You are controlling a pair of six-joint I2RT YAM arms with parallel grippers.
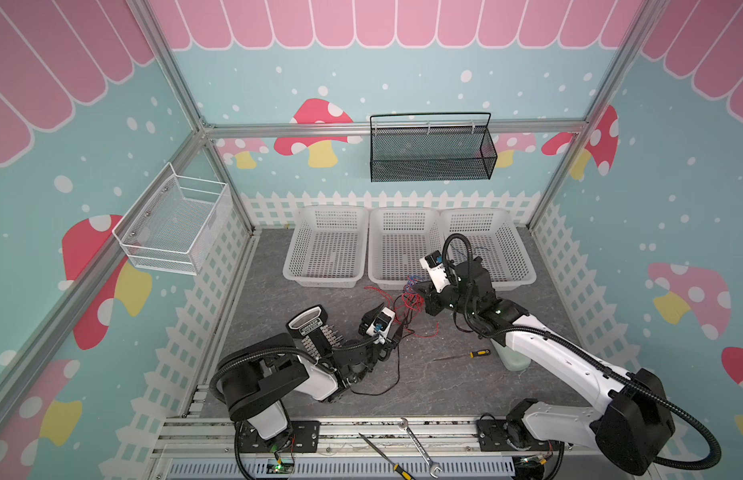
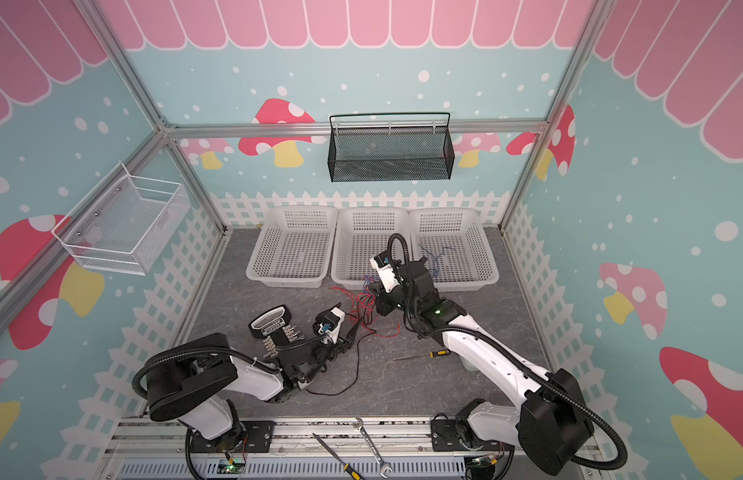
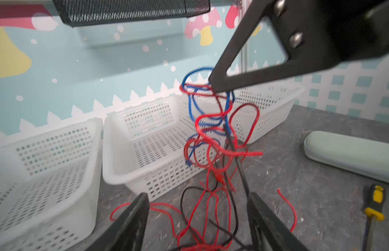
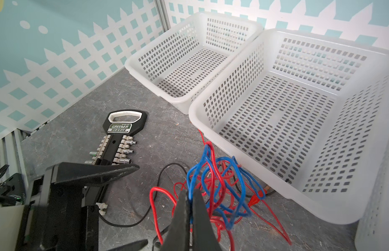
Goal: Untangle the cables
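Three colours of string-thin wire, red, blue and black, make up the tangled cables (image 1: 409, 300). I see the knot just past the middle of the grey stone-patterned tabletop (image 1: 444, 386) toward 12 o'clock, right in front of the middle one of three white perforated plastic baskets (image 1: 382, 283) lined up along the back. My right gripper (image 4: 191, 193) has its jaws pressed together on a blue strand at the top of the knot. In the left wrist view the bundle hangs from that fingertip, with red and blue loops drooping to the table. My left gripper (image 3: 198, 195) sits at about 7 o'clock of the knot with its jaws spread wide, clamping nothing. A black strand and several red ones run through the gap between its fingers (image 3: 135, 217) without being pinched. From the knot one black strand trails toward 6 o'clock in a long curve beside the left arm, and loose red ends spread toward 5 o'clock and 10 o'clock. A separate thin blue wire (image 2: 434, 259) lies inside the basket at the 1 o'clock end of the row. A black key-shaped socket holder (image 4: 117, 130) lies flat at 8 o'clock of the knot, partly hidden by the left arm in both top views. A yellow-and-black-handled screwdriver (image 1: 465, 355) lies at 4 o'clock, apart from the wires.
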